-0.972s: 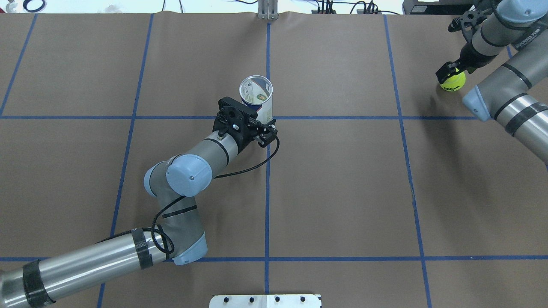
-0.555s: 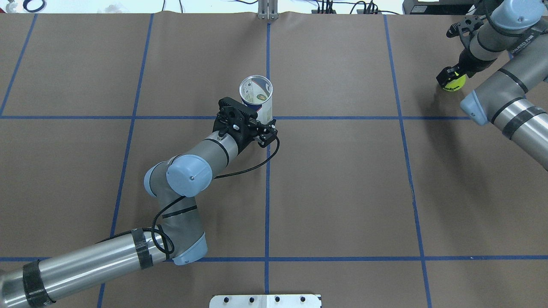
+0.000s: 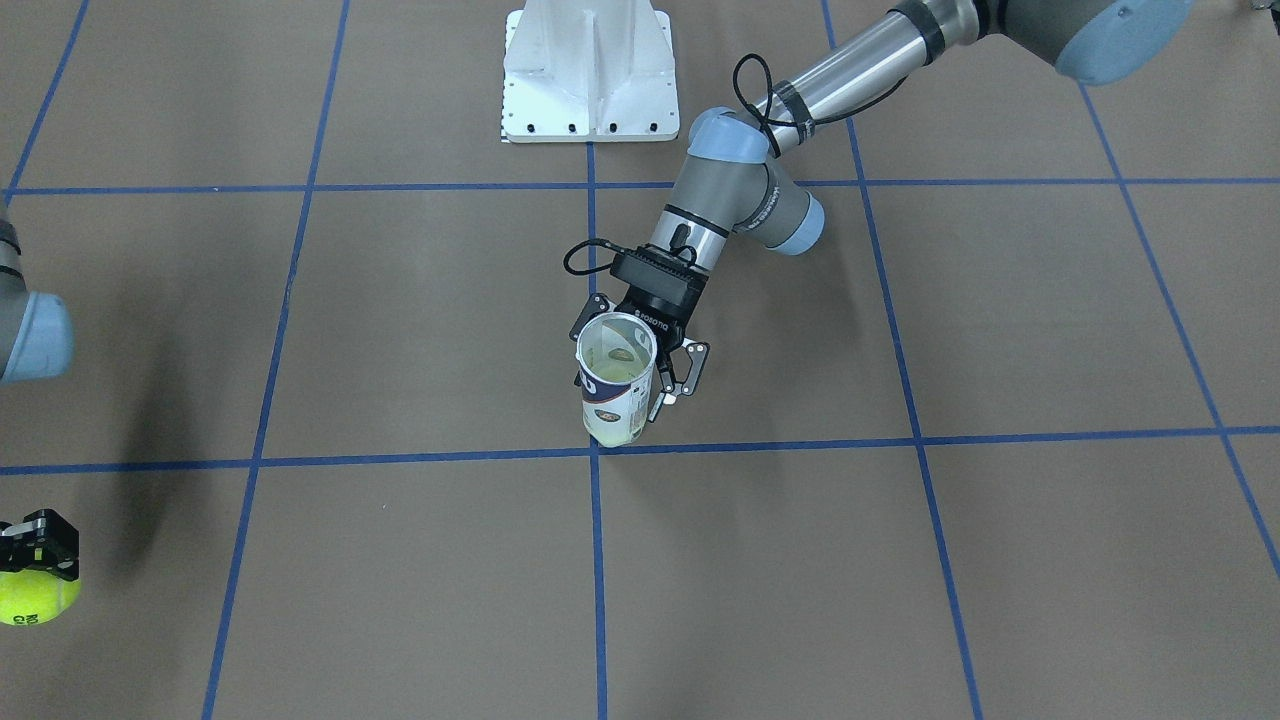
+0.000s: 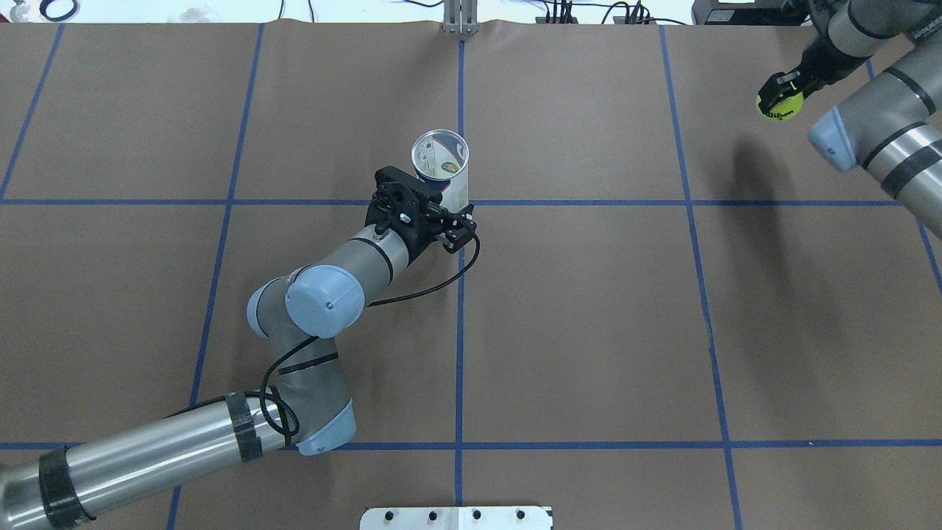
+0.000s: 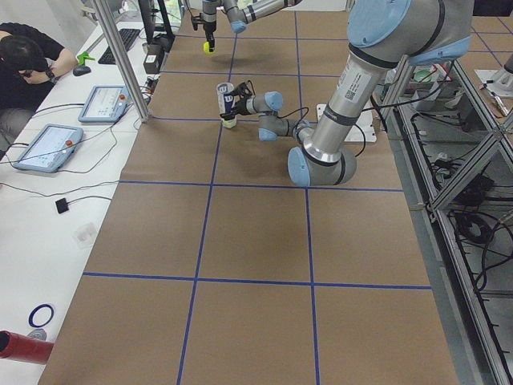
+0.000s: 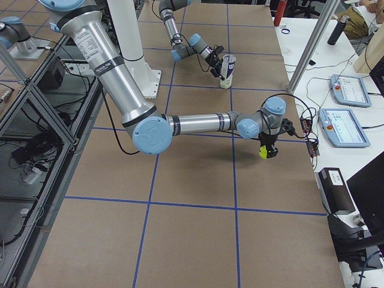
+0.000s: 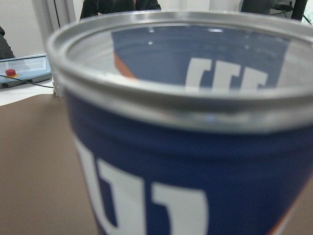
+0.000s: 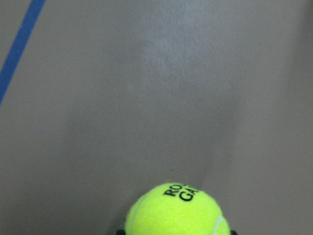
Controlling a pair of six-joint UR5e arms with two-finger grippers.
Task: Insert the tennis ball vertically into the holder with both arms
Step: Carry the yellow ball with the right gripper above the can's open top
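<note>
The holder (image 4: 440, 163) stands upright on the brown worktop (image 4: 589, 309), a little above the centre of the overhead view, just beside a crossing of the blue tape lines (image 4: 460, 331). The left end effector (image 3: 625, 380) reaches it from the side and is open around it. One finger is on each side of the wall, below the rim, and the holder sits between them.

The tennis ball (image 4: 780, 107) is far from the holder, in the upper right corner of the overhead view and at the lower left edge of the front-facing view. The right end effector (image 3: 36, 568) comes from above and is pressed onto the ball, with its fingers at the two sides. The ball is off the worktop, because its shadow (image 4: 745, 171) lies apart from it.

The holder is a clear plastic tube with an open mouth and a silver metal rim. A navy and white label with big white letters goes around the wall. Through the clear lower part a pale yellow-green colour shows. The ball is bright yellow-green with black letters on it.
</note>
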